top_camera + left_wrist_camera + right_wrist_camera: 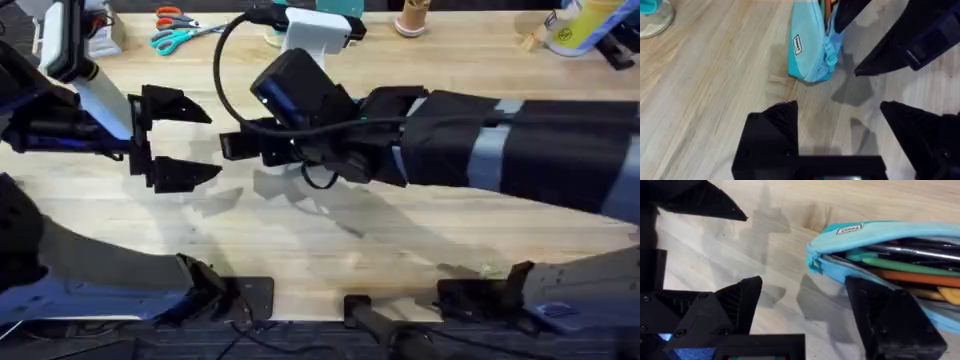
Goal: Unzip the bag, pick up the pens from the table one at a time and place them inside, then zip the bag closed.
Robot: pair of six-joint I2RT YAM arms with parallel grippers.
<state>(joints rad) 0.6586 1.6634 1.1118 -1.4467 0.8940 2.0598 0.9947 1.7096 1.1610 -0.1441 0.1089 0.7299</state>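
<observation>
The light blue bag (880,232) lies on the wooden table (790,210) with its zipper open. A green pen (910,266), an orange pen (925,278) and several dark ones lie inside it. My right gripper (804,281) is open at the bag's end, one finger (880,315) in front of the pouch's lower edge. In the left wrist view the bag's end (807,50) and its zipper pull (831,54) lie just beyond my open left gripper (837,106). From overhead the left gripper (185,140) faces the right gripper (238,148), and the right arm hides the bag.
Orange- and teal-handled scissors (178,30) lie at the table's back left. A cup (412,18) and a yellow bottle (580,25) stand at the back right. Bare wood spreads along the front.
</observation>
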